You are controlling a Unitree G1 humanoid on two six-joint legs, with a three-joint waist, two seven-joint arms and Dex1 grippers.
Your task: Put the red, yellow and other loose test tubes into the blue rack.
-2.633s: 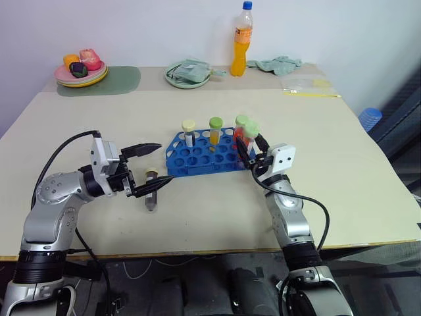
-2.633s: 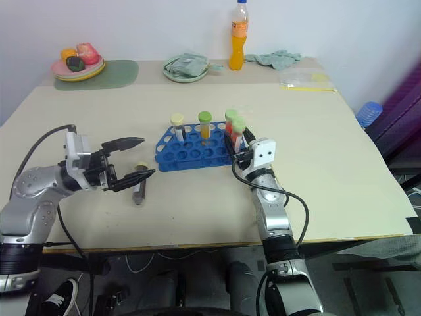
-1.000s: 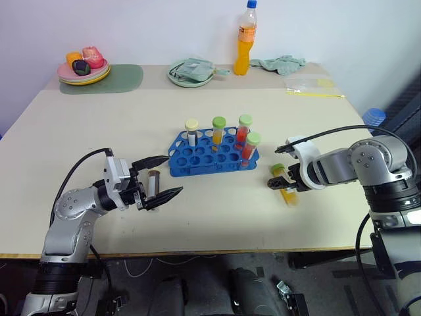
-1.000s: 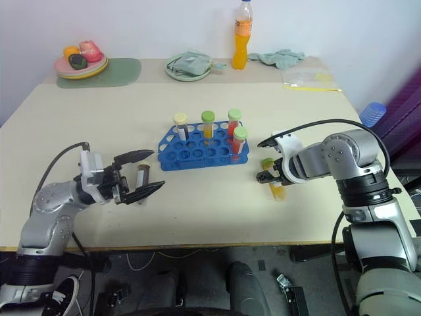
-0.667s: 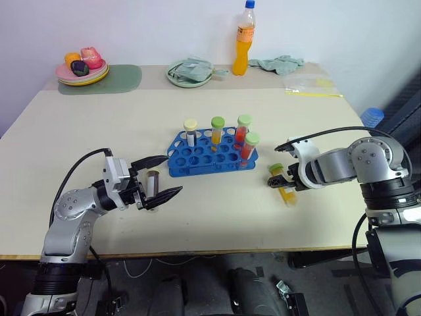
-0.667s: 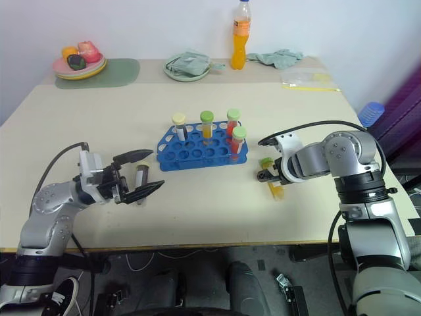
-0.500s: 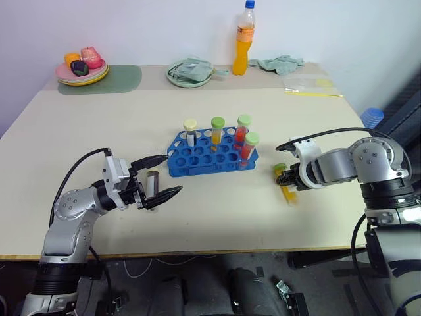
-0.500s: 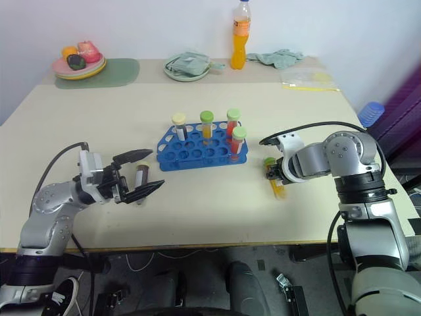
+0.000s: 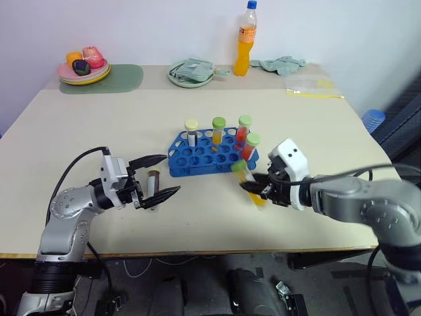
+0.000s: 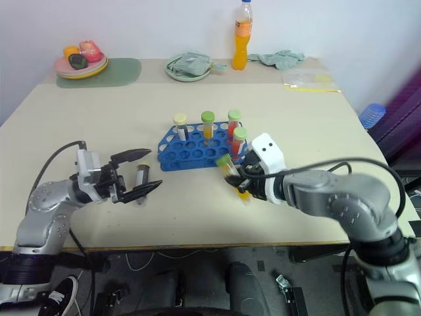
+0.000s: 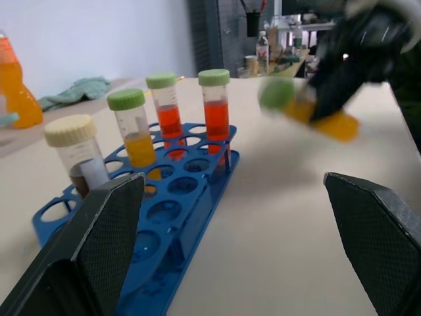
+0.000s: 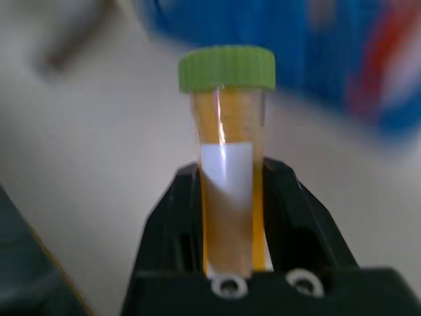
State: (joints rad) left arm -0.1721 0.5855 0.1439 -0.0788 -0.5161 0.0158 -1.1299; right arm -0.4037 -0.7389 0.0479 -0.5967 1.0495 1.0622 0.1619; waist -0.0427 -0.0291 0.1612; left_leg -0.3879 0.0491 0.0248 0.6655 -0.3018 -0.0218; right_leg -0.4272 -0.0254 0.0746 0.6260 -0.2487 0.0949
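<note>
Right gripper clenched mid-body on small green-capped clear plastic tube of yellow liquid: likely light, stiff, slick. Left gripper released, near bright blue plastic holed rack.

Plastic things on a matt tabletop
The blue rack is shiny plastic; the yellow tube is clear plastic with a ribbed green cap.

The clear green-capped tube of yellow liquid has its base hidden between the black fingers of the right gripper; the bright blue plastic rack behind is blurred.
</note>
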